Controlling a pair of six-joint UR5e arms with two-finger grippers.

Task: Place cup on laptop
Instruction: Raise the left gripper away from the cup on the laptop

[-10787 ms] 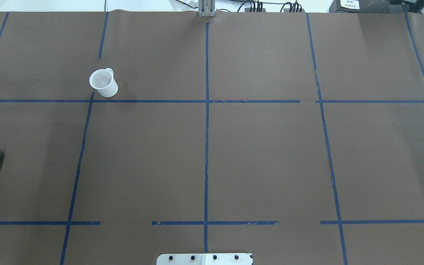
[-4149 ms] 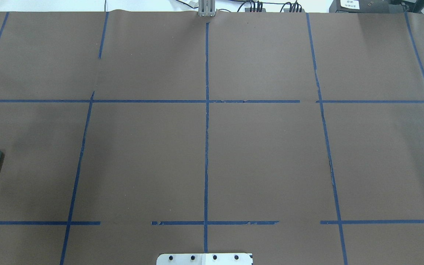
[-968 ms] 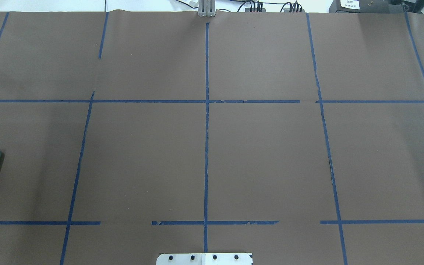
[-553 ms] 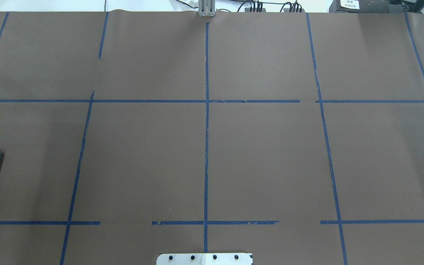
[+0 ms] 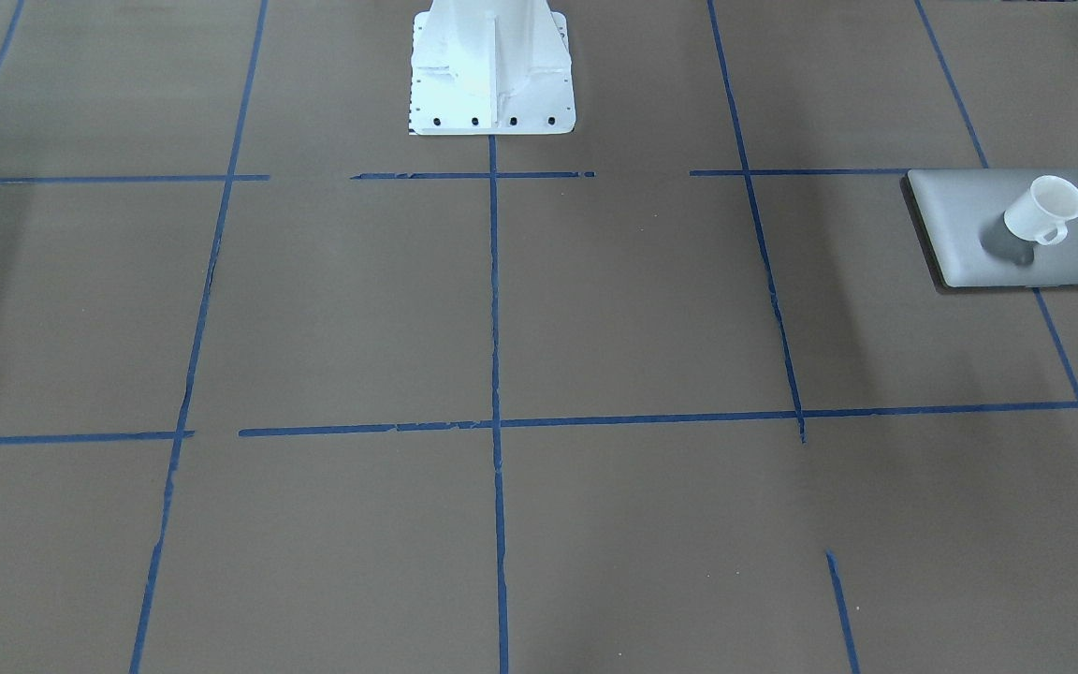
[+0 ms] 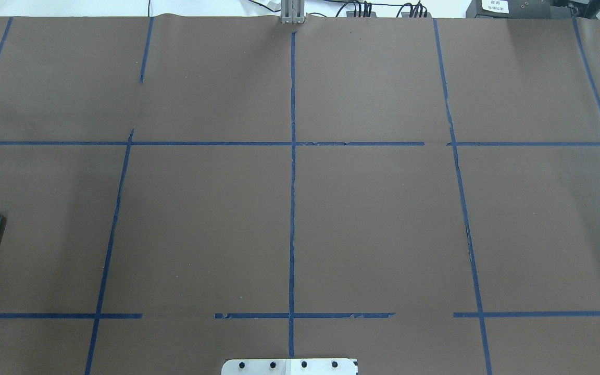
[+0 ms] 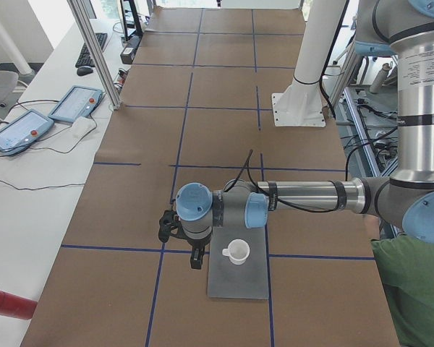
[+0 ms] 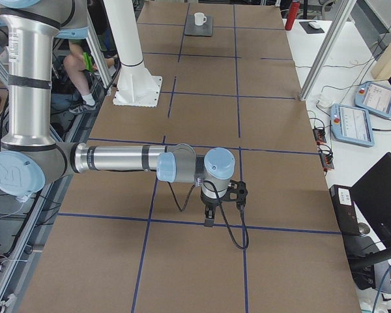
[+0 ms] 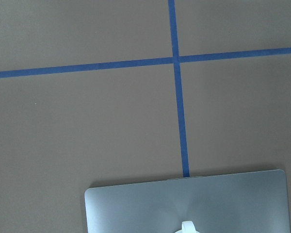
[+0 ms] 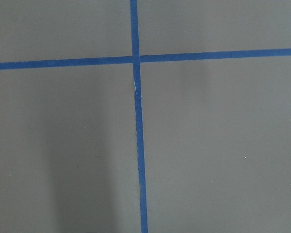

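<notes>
The small white cup [image 5: 1044, 208] stands upright on the silver-grey laptop [image 5: 960, 220], handle toward the operators' side. It also shows in the exterior left view [image 7: 236, 251] on the laptop [image 7: 239, 282], and far off in the exterior right view [image 8: 199, 19]. The left wrist view shows the laptop's lid [image 9: 184, 204] and the top of the cup's handle [image 9: 188, 226]. My left gripper [image 7: 196, 259] hangs beside the cup, apart from it; I cannot tell if it is open. My right gripper [image 8: 208, 218] hangs over bare table; I cannot tell its state.
The white robot base [image 5: 490, 70] stands at the table's robot side. Blue tape lines grid the brown table [image 6: 373, 219]. Teach pendants [image 7: 76, 105] lie on the side bench. A person in green [image 7: 409, 289] sits by the left arm.
The cup stood on the table at the far left 10.8 s ago and was gone from the overhead view by 4.1 s ago. Nothing has moved there in the last second.
</notes>
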